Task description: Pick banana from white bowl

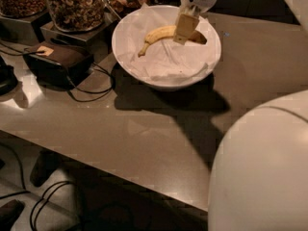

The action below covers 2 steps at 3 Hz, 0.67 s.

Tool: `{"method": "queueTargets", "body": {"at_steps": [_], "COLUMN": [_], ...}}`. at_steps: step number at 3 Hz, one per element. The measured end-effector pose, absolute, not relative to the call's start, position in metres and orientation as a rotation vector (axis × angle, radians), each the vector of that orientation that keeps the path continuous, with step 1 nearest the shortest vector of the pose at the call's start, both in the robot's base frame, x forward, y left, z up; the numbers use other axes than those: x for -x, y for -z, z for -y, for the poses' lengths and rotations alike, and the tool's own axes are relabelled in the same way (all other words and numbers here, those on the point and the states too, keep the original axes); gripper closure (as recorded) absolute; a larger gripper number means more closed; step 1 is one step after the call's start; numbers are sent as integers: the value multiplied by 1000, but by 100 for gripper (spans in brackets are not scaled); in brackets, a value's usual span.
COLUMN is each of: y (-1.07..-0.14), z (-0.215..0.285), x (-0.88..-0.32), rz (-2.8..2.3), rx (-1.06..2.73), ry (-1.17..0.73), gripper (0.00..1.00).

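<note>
The yellow banana (159,34) hangs over the white bowl (126,64), which is lined with crumpled white paper. Its stem points down to the left and its dark tip points right. My gripper (186,29) comes down from the top of the view. Its tan fingers are shut on the banana's right half, holding it a little above the paper. The bowl stands at the back of the brown table.
Glass jars of nuts (77,4) stand on grey bases at the back left. A black box (57,61) with cables lies left of the bowl. My white body (264,172) fills the lower right. The table's front edge runs diagonally across the lower left.
</note>
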State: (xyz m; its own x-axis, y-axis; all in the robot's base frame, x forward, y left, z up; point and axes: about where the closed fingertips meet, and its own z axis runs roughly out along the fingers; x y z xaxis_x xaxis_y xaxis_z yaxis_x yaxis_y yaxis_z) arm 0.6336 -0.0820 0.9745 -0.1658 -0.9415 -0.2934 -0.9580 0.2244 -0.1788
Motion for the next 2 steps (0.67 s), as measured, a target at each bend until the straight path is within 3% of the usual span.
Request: {"method": "queueTargets", "body": {"at_steps": [2], "y": [-981], "z": [100], "x": [-604], "rz": [-2210], "rx": [1713], "ry": [-82], "gripper": [100]}}
